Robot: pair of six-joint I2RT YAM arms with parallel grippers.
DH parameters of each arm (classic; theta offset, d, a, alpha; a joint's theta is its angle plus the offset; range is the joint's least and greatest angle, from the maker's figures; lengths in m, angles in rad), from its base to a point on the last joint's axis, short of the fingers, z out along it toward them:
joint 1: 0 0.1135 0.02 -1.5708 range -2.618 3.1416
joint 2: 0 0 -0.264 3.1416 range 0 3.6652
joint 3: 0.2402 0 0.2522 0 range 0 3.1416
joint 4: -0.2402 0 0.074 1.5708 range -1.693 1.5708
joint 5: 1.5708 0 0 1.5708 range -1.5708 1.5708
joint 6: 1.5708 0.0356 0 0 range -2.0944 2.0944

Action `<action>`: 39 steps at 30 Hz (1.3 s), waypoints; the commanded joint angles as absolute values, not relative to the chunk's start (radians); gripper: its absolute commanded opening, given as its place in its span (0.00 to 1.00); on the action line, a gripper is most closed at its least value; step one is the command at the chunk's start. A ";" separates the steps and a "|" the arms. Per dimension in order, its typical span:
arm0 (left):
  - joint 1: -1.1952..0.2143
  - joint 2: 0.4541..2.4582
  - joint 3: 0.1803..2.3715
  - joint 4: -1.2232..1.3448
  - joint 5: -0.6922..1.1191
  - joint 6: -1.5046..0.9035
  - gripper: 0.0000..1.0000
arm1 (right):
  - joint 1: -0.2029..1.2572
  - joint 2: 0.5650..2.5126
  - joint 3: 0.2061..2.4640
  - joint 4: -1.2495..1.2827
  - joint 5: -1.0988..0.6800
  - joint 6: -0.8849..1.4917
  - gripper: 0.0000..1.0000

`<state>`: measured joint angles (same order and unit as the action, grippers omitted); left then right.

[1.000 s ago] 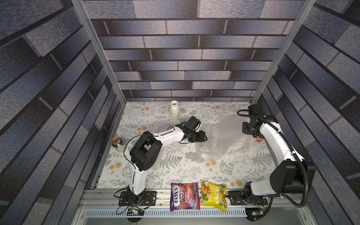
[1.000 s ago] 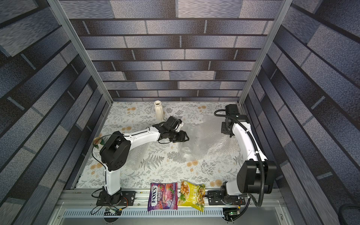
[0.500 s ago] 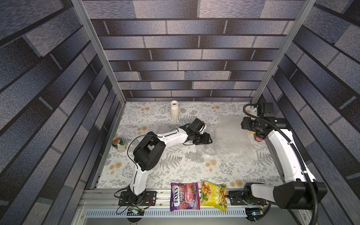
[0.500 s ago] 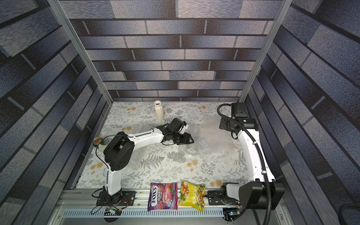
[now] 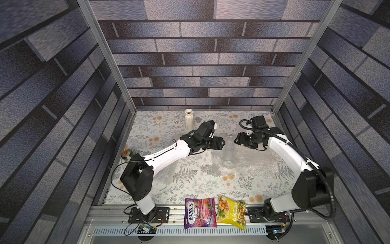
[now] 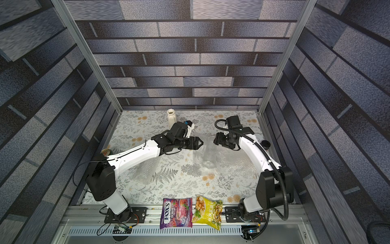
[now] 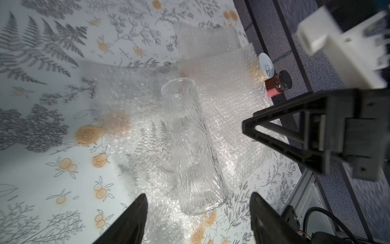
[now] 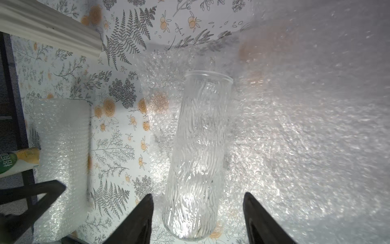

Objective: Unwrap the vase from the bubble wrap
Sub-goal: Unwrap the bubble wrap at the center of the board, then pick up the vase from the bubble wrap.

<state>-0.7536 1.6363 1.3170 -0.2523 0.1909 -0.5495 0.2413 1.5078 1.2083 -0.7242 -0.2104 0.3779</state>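
Observation:
The vase [image 5: 228,154] [image 6: 209,154] is clear ribbed glass. It lies bare on the flat sheet of bubble wrap [image 5: 257,162] [image 8: 306,137] near the table's middle. My left gripper [image 5: 222,143] [image 7: 198,194] is open just left of the vase's far end, touching nothing. On the opposite side my right gripper [image 5: 236,140] [image 8: 198,194] faces it, also open and empty. In both wrist views the near end of the vase [image 7: 190,147] [image 8: 200,147] shows between the spread fingertips with gaps on each side. A second bubble wrap roll [image 5: 166,175] [image 8: 61,158] lies under my left arm.
A white ribbed vase [image 5: 188,119] stands at the back. A can [image 5: 126,152] sits by the left wall and a dark-lidded jar [image 6: 265,144] [image 7: 278,84] by the right wall. Two snack bags [image 5: 199,212] [image 5: 232,212] lie on the front rail.
My right arm has swung in from the right wall to the vase's right side. The left gripper has risen, and both sets of jaws stand wider.

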 commanded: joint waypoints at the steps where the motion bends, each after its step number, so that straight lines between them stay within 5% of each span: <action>1: -0.726 1.574 1.262 -0.346 0.091 -0.490 0.80 | 0.265 1.578 1.221 -0.672 -0.177 0.428 0.70; 14: -0.657 1.418 1.079 -0.326 0.066 -0.518 0.78 | 0.325 1.834 1.372 -0.654 -0.064 0.479 0.76; 39: -0.623 1.433 1.016 -0.256 0.123 -0.534 0.78 | 0.345 2.071 1.556 -0.744 0.023 0.477 0.74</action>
<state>-0.6331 1.4277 1.0267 -0.2749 0.1078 -0.5270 0.3367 2.0552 1.5375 -0.7025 0.0032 0.4717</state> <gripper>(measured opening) 0.779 0.737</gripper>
